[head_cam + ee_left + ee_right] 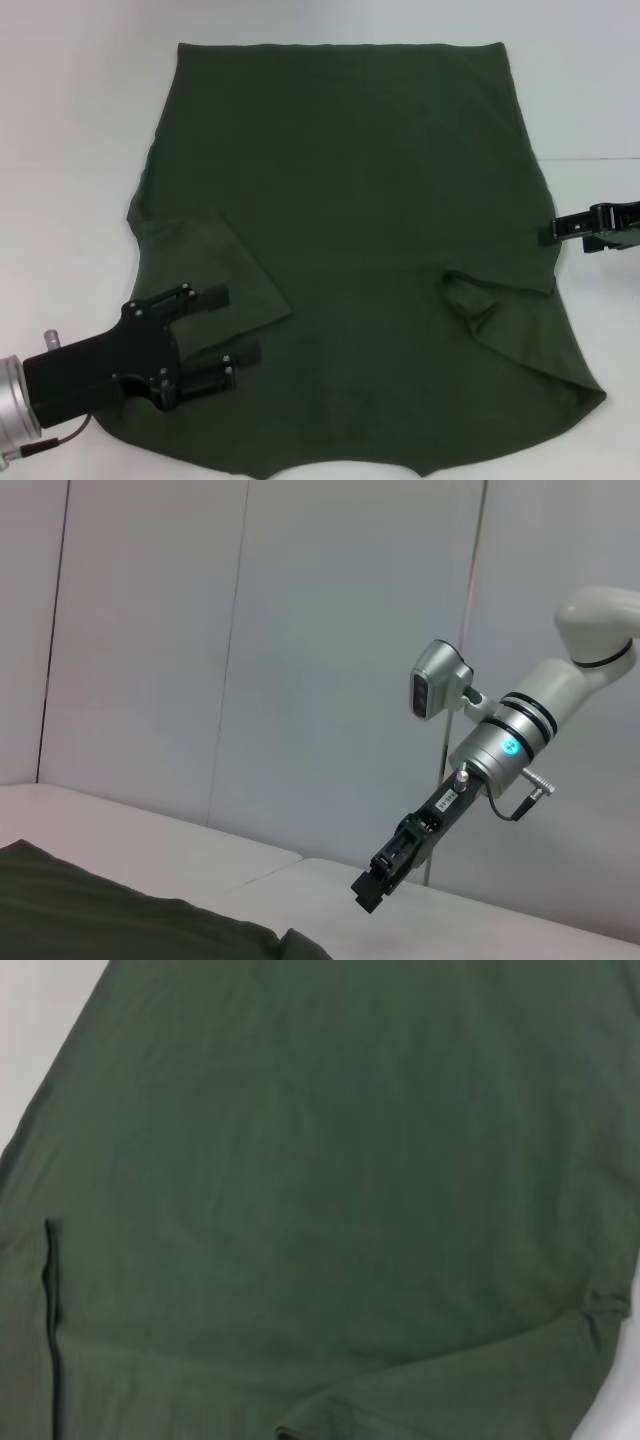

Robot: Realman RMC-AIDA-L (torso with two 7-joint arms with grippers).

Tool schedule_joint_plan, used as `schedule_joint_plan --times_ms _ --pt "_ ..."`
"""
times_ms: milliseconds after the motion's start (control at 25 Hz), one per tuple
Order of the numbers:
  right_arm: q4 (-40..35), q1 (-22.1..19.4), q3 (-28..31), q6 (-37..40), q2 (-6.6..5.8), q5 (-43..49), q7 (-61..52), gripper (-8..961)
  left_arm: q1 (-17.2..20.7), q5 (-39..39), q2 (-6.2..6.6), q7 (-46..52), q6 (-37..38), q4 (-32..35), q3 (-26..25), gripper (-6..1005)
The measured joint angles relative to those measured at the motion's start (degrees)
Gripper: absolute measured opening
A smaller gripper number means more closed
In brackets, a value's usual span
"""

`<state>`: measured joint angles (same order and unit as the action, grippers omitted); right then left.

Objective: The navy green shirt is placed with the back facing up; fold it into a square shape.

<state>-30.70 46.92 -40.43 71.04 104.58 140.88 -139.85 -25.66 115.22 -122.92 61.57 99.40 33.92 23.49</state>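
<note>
Jaws first: on the left gripper (222, 335) I am seeing the two black fingers standing apart, one above the other in the head view, with nothing between them. It is over the near left part of the navy green shirt (350, 210), just beside the left sleeve (215, 275), which is lying folded inward onto the body of the garment. Whether the fingers are touching the cloth, I cannot tell.

On the right gripper (552, 229) I am reading the fingers as open in the left wrist view (367, 888), where it is hanging above the table (150, 845) with nothing in its grasp. In the head view it is sitting at the shirt's right edge, about halfway between near and far, its tip just at the fabric's border.

I am watching the shirt lying spread flat across the white table (70, 150), its straight hem at the far side and its shoulders at the near side, ending just inside the near edge of the head view. Its right sleeve (485, 295) is also lying turned in over the body, slightly rumpled. From the right wrist camera I am getting mostly smooth green cloth (330, 1180).
</note>
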Motion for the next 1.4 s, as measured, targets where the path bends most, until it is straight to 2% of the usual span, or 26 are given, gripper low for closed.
schedule_joint_plan --times_ms 440,840,1160,1400 --pt "1.7 0.5 -0.4 -2.7 0.8 0.3 -0.1 866 -0.1 0.0 -0.11 -0.2 0.0 -0.2 0.1 804" --pt "4.9 0.5 -1.5 -8.1 0.95 0.4 -0.2 861 -0.1 0.0 -0.12 -0.3 -0.1 -0.2 0.2 804" --pt "6.3 0.5 -2.2 -12.8 2.04 0.4 0.0 861 -0.3 0.1 -0.13 -0.6 -0.2 -0.6 0.1 803" --pt "7.0 0.6 -2.7 -16.3 3.6 0.4 0.5 861 -0.3 0.1 -0.13 -0.7 -0.2 -0.6 0.2 803"
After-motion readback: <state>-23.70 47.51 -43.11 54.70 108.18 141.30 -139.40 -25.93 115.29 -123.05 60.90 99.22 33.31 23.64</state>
